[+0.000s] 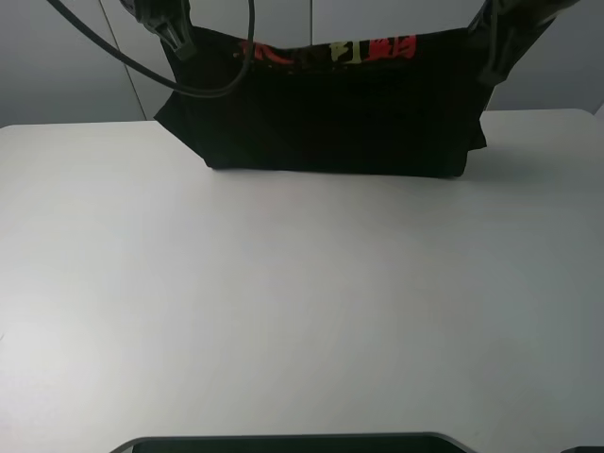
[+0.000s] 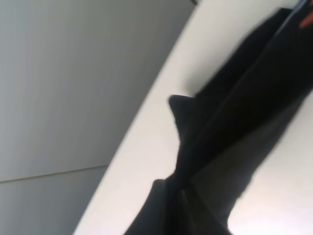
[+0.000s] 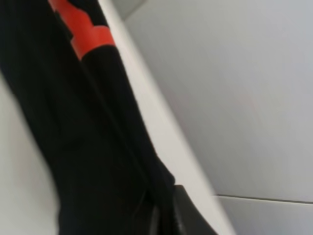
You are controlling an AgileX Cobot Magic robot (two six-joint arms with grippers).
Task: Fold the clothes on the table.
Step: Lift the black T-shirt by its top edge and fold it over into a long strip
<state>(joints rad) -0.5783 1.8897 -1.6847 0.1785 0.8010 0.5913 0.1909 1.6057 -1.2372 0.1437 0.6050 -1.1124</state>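
**Exterior high view.** A black T-shirt (image 1: 340,113) hangs stretched between the two arms at the far side of the white counter (image 1: 302,311). The left fingers (image 1: 176,38) are closed on its upper corner at one end, and the right fingers (image 1: 497,58) are closed on the upper corner at the other end. The cloth runs taut from one pair of fingers to the other, and the red and yellow print (image 1: 368,49) lies along the top edge between them. Below the fingers the fabric drops as a wide dark panel. A sleeve juts outward beneath each grip. The lower edge reaches the counter's far part; whether it touches cannot be told. A black cable (image 1: 189,90) loops down beside the left fingers, in front of the cloth and the grey wall (image 1: 75,66).

**Wrist views.** Both are blurred. Each shows black fabric leading away from the fingers over the counter's edge, and red print is visible in the right wrist view.
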